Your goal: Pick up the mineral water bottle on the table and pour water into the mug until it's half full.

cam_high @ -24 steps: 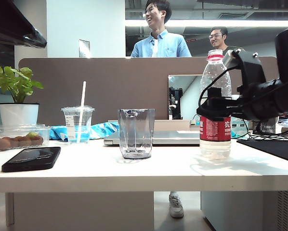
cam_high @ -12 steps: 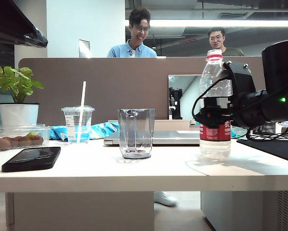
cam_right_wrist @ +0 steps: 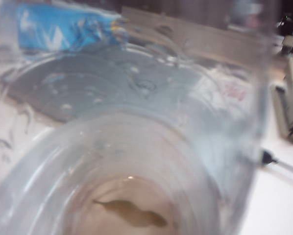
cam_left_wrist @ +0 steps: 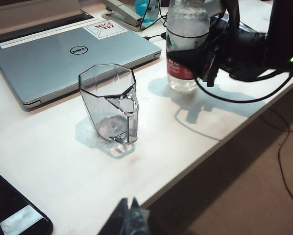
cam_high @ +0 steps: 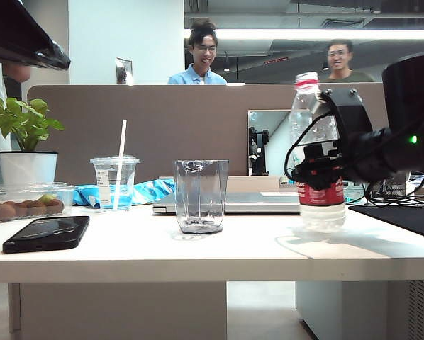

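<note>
The mineral water bottle (cam_high: 320, 196), clear with a red label, stands at the right of the white table (cam_high: 198, 255), its top leaning left. My right gripper (cam_high: 317, 170) is shut on it just above the label, also seen in the left wrist view (cam_left_wrist: 205, 54) beside the bottle (cam_left_wrist: 185, 29). The right wrist view is filled by the bottle's clear wall (cam_right_wrist: 136, 147). I cannot make out a water level in it. The faceted mug (cam_high: 201, 195) stands mid-table, apparently dry (cam_left_wrist: 112, 105). My left gripper (cam_left_wrist: 130, 208) hangs shut over the table's front edge, holding nothing.
A silver laptop (cam_left_wrist: 63, 54) lies behind the mug. A black phone (cam_high: 45, 234), a lidded cup with a straw (cam_high: 115, 183), a food box (cam_high: 24, 202) and a potted plant (cam_high: 28, 166) sit at the left. A stapler (cam_left_wrist: 122, 12) lies beyond the laptop.
My right gripper has closed round the bottle. The bottle has tipped so its top leans left, and it has shifted slightly. The left arm has not moved.
</note>
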Robot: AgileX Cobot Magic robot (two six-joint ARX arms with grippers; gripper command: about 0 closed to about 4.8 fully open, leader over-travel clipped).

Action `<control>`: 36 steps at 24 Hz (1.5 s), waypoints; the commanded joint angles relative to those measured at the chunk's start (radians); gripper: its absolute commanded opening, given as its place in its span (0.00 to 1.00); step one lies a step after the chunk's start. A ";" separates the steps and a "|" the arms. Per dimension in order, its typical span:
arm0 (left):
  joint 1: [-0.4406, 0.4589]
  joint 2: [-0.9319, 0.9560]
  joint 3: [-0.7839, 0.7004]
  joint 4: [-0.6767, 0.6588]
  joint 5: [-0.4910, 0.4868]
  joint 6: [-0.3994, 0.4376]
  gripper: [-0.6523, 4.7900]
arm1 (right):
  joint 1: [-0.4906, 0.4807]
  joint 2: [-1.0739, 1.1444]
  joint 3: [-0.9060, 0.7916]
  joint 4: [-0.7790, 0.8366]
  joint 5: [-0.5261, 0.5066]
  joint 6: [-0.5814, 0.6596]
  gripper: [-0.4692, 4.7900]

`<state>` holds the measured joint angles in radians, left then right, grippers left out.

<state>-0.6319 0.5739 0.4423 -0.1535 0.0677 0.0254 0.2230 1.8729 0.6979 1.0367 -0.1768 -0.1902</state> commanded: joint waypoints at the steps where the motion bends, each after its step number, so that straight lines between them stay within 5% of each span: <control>1: -0.001 -0.001 0.002 0.013 0.000 -0.003 0.11 | 0.002 -0.079 0.027 -0.106 0.050 -0.190 0.54; 12: -0.001 -0.002 0.002 0.013 0.000 -0.003 0.11 | 0.042 -0.178 0.180 -0.460 0.192 -0.633 0.54; 36: 0.000 -0.002 0.002 0.012 0.000 -0.003 0.11 | 0.126 -0.079 0.367 -0.608 0.317 -1.054 0.54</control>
<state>-0.6315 0.5739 0.4423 -0.1535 0.0677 0.0257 0.3462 1.7996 1.0542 0.3897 0.1383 -1.2118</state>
